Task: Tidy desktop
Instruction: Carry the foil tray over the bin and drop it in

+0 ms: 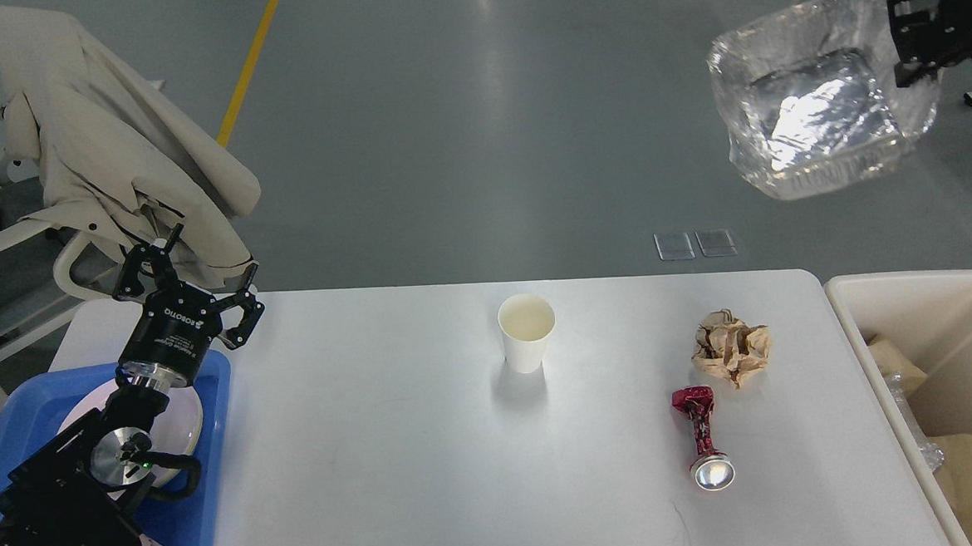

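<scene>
R gripper [918,34] is up high at top right, well off the desk [378,445], clamped on the rim of a clear plastic box [818,106]. Box hangs tilted, opening toward the camera, roughly above and behind the bin [845,304]. Prob held there to drop it in w/ the other trash. L gripper [191,288] hovers over the far edge of the blue tray [217,379], fingers apart, holding nothing; tray has a white plate [186,422] in it, so likely the spot for dishes. Desk fills the lower frame between tray and bin. Left on it: paper cup [526,331] upright mid-desk, crumpled brown paper [731,347] and a crushed red can [702,436] near the bin.
</scene>
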